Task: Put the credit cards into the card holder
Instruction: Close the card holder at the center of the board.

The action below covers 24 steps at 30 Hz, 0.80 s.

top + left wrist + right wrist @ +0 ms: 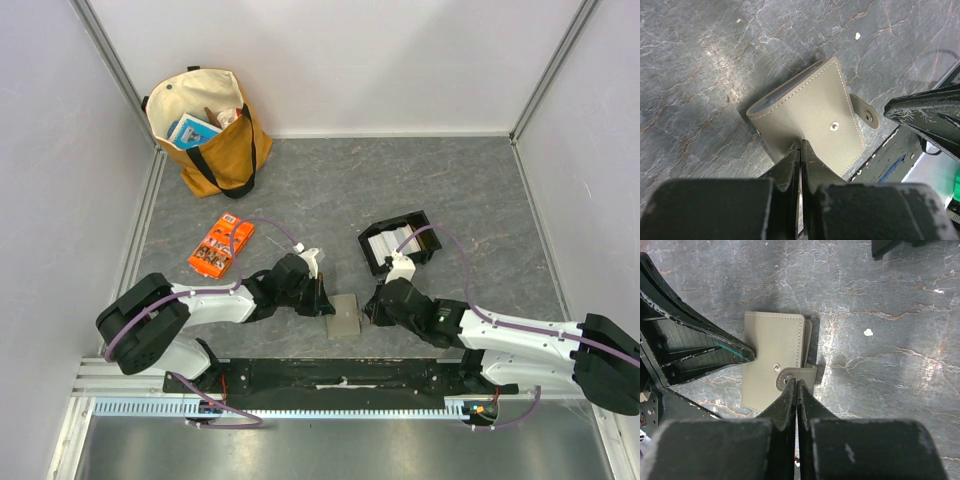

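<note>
The olive-grey card holder (345, 316) lies closed on the grey table between my two grippers. In the left wrist view the card holder (805, 112) shows its snap stud (834, 127), with the strap tab (867, 115) off to the side. My left gripper (800, 143) is shut, its tips resting on the holder's near edge. My right gripper (795, 382) is shut, its tips just short of the strap tab (797, 376) beside the holder (771, 352). The credit cards (390, 240), white and pale, lie in the black tray (422, 222) behind.
An orange printed packet (220, 246) lies to the left. A tan tote bag (208, 130) with items stands at the back left. Grey walls enclose the table, and a metal rail runs along the near edge.
</note>
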Available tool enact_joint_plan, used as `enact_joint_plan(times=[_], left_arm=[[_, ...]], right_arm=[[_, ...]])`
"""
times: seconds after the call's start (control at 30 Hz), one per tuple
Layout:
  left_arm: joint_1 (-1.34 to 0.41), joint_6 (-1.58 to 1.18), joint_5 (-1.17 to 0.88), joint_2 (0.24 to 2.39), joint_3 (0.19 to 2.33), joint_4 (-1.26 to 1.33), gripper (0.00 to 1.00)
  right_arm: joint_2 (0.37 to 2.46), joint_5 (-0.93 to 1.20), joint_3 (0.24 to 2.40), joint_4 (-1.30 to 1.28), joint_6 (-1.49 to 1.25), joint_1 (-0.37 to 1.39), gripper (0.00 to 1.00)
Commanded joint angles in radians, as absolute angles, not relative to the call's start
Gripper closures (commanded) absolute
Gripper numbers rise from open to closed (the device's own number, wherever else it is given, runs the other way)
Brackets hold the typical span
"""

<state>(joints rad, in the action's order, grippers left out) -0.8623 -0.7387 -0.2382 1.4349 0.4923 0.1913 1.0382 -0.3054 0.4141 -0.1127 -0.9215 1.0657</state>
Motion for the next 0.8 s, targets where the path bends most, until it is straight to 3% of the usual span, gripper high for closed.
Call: enact_joint_plan(times=[0.0, 0.77], left_arm=[[-0.867, -0.695, -0.190, 1.437, 0.479, 0.124, 0.98], [-0.868, -0.690, -0.190, 1.416, 0.443, 0.144, 0.98]], right_arm=[[1.051, -0.264, 0.454, -0.078, -0.905, 1.057, 0.99], [1.117, -0.262, 0.482, -0.071, -0.856, 1.034, 1.00]])
